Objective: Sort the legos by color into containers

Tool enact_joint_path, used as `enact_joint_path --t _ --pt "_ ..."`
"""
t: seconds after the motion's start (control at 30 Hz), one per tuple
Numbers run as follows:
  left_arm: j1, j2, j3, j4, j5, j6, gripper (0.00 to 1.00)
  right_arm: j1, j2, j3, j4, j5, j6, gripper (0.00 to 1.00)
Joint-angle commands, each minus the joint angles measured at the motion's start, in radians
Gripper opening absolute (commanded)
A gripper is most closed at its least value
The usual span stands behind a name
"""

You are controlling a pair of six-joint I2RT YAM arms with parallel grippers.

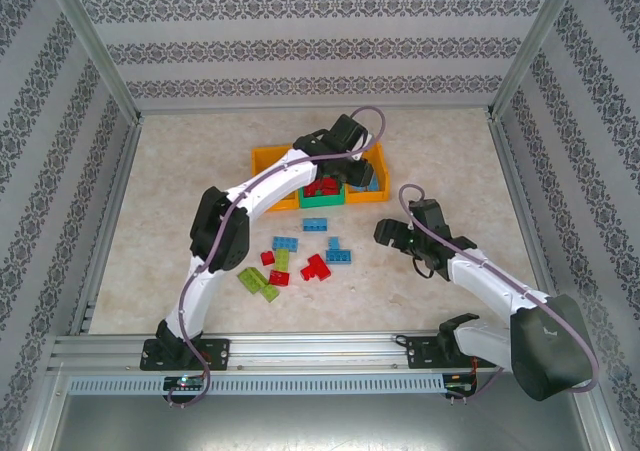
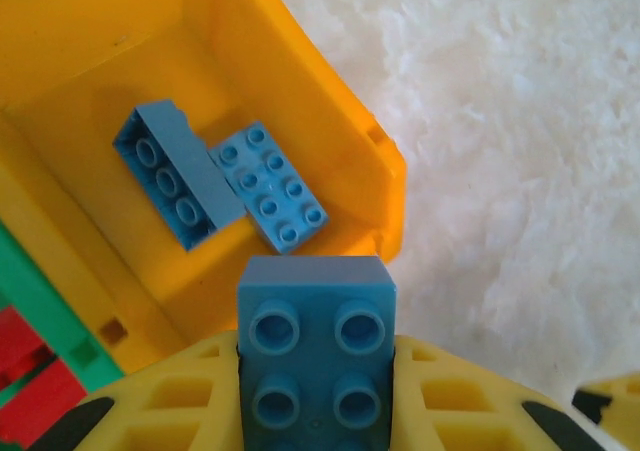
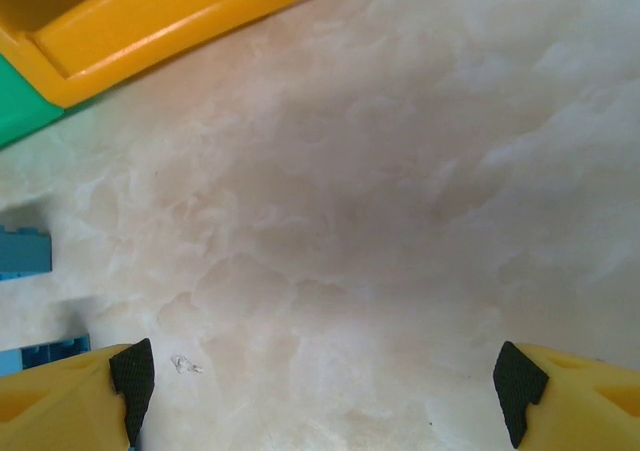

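A light blue brick (image 2: 315, 356), studs facing the wrist camera, is clamped between the yellow fingers (image 2: 160, 406) of the left gripper (image 2: 315, 396), whose jaws are closed against the brick's two sides. It hangs over the near rim of the right orange bin (image 2: 330, 121), where two light blue bricks (image 2: 225, 181) lie touching on the floor, one on its side. Beside that bin stands the green bin (image 2: 30, 301), holding red bricks (image 2: 25, 371), and beyond it the left orange bin (image 1: 268, 161); the row sits near the far edge of the tabletop (image 1: 180, 171), around its middle. Nearer the arms, loose legos (image 1: 315, 268) in red, blue and green are scattered around the middle of the tabletop. To their right, the right gripper (image 3: 325, 376) hangs over bare tabletop, jaws spread wide, holding nothing.
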Motion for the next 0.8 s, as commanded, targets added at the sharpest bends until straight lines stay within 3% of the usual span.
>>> enact_joint_path --t 0.0,0.17,0.27,0.53,0.63,0.77 --pt "0.016 0.041 0.108 -0.004 0.005 -0.053 0.29 0.022 -0.024 -0.018 0.031 0.036 0.003 0.91" --pt "0.028 0.108 0.181 0.035 -0.009 -0.089 0.32 0.058 -0.016 -0.012 0.026 0.035 -0.008 0.90" --pt "0.029 0.137 0.212 0.039 -0.006 -0.098 0.41 0.088 -0.009 -0.002 0.019 0.039 -0.004 0.90" --pt "0.029 0.129 0.210 0.001 -0.021 -0.099 0.74 0.254 0.075 0.081 -0.041 0.097 0.078 0.90" --pt "0.029 0.073 0.148 0.020 -0.026 -0.094 0.99 0.333 0.123 0.113 -0.046 0.124 0.129 0.91" --pt "0.028 -0.015 0.049 0.050 -0.048 -0.079 1.00 0.433 0.191 0.190 -0.083 0.181 0.149 0.92"
